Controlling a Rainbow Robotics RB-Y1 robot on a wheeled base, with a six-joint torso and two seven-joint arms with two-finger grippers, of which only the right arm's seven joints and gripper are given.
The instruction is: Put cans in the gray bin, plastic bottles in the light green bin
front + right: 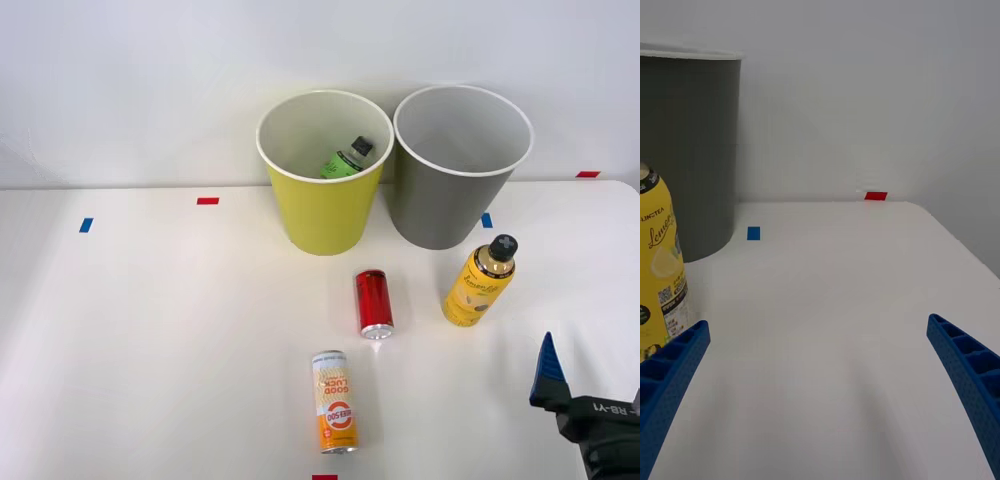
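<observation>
Your gripper [820, 397] hung open, ribbed blue fingers [970, 375] spread over the smooth white tabletop [842, 300], just beside the upright yellow bottle [480, 282] near the tapered gray bin [455, 170].

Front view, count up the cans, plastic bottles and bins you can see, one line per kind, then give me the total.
Cans: 2, the red can and the orange-and-white can, both lying on the table.
Plastic bottles: 2, the green-label bottle inside the light green bin, the yellow-label bottle standing on the table.
Bins: 2, light green bin and gray bin.
Total: 6
</observation>
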